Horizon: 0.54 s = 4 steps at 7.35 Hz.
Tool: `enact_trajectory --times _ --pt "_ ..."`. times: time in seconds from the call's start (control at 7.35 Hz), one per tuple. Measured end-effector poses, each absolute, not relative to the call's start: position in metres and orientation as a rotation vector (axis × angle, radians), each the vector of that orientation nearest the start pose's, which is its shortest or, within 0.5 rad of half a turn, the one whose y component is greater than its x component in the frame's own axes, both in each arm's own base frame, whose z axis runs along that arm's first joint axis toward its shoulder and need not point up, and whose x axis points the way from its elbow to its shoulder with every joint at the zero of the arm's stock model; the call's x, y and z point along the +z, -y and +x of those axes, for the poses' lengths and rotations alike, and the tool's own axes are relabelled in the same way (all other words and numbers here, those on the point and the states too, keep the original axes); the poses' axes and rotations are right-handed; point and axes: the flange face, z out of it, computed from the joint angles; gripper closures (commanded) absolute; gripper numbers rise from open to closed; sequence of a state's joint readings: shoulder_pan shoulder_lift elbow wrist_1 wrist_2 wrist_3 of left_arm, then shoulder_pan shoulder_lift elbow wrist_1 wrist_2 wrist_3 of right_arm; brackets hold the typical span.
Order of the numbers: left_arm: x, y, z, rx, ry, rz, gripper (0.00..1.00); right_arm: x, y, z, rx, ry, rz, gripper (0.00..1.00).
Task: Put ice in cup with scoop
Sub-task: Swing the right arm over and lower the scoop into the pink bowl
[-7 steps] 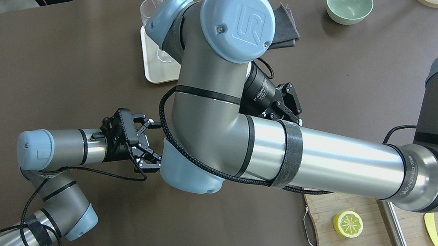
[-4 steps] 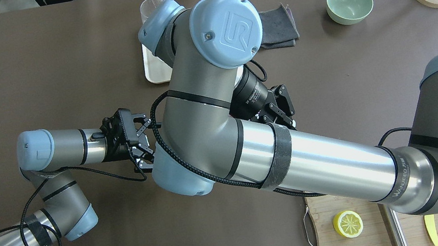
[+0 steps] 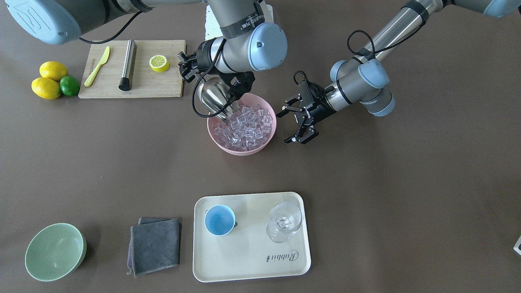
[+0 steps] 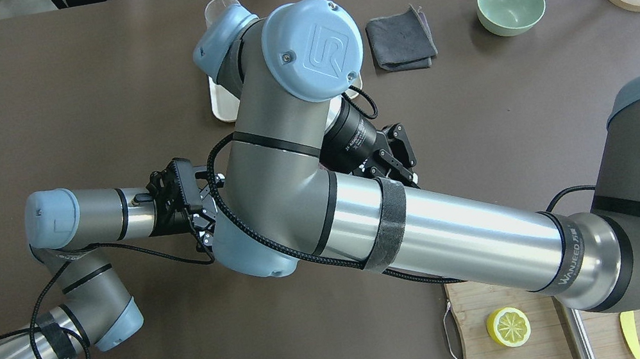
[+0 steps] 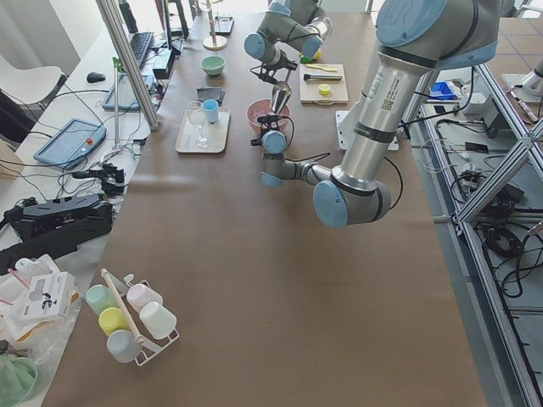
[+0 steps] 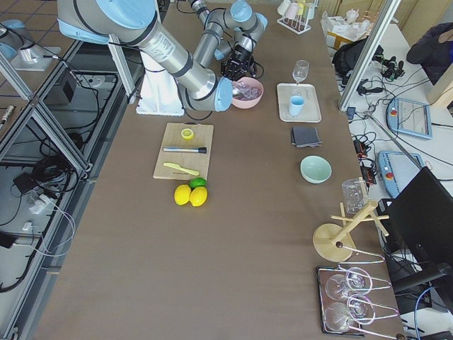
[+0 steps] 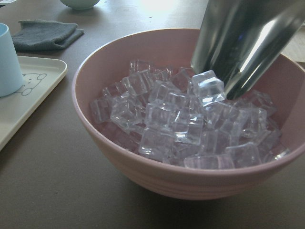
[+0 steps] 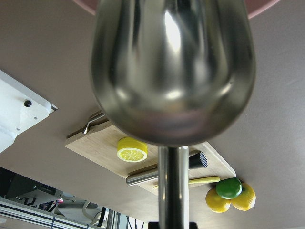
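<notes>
- Over at the pink bowl [image 3: 244, 149], the right gripper [image 3: 187, 69] has its fingers clamped on the handle of the scoop [image 3: 212, 97], with the tip dipped steeply into the ice [image 3: 246, 124].
- Just beside the bowl the left gripper [image 3: 287, 127] hovers, fingers spread wide, holding nothing. Nothing pins that bowl, so I reckon a hard dig could shove or tip it.
- The ice looks slick: clear glassy cubes with rounded corners, piled loosely. Dig in this steep and a few could pop over the rim onto the table [image 3: 366, 195].
- The scoop is mirror-polished steel, a rounded trough on a slim straight handle. With walls that smooth, cubes may slide out on any tilt during the carry.
- The cup [image 3: 220, 219] sits well apart on the cream tray [image 3: 252, 260]. It's small, round, light blue and smooth. Its mouth looks no wider than the scoop, so pouring could easily spill.
- A clear stemmed glass [image 3: 285, 221] stands near the cup, and a sloppy approach might knock it.
- The bowl is matte pink with faint ridges low on its wall.
</notes>
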<state>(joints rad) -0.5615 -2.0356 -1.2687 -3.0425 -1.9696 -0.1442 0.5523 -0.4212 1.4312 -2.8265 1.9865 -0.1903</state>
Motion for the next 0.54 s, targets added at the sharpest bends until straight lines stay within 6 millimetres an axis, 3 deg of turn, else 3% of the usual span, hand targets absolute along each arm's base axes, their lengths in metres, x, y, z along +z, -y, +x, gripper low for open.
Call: enact_trajectory --times 0.54 --pt "0.373 0.433 0.511 0.976 -1.192 1.244 0.02 0.131 0.437 -0.548 -1.129 0.297 -0.39 1.0"
